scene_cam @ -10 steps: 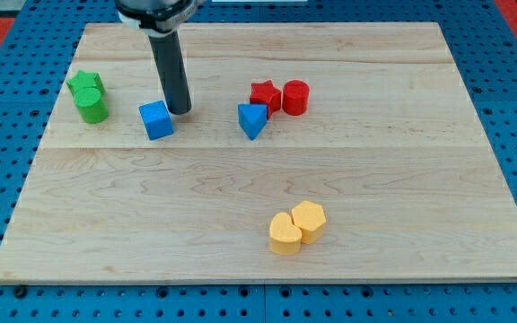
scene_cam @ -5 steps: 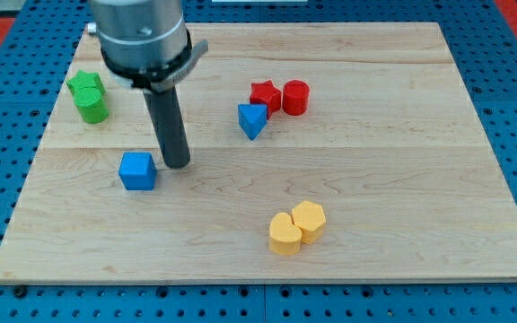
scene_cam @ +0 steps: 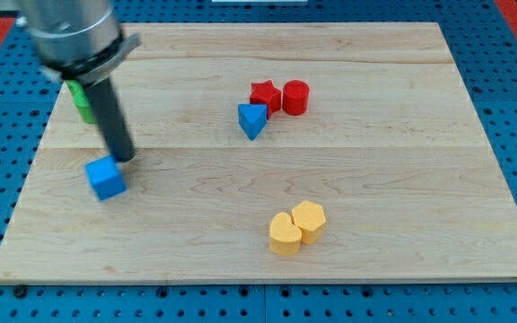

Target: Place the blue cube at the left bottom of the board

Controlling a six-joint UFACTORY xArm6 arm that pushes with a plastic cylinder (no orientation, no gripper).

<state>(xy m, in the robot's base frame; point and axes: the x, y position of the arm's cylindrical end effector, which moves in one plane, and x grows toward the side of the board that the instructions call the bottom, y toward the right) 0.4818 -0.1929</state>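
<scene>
The blue cube (scene_cam: 106, 178) lies on the wooden board (scene_cam: 375, 188) at the view's left, below the middle row. My tip (scene_cam: 124, 158) stands just above and to the right of the cube, touching or almost touching its upper right corner. The rod rises toward the view's top left and hides part of the green blocks (scene_cam: 83, 100).
A blue wedge-shaped block (scene_cam: 252, 119) sits near the middle top, with a red star (scene_cam: 265, 94) and a red cylinder (scene_cam: 295, 97) beside it. Two yellow blocks (scene_cam: 295, 227) sit together at the lower middle. The board's left edge is close to the cube.
My tip has moved down and to the view's left. The blue cube has slid with it, from near the green blocks toward the lower left, and has turned a little.
</scene>
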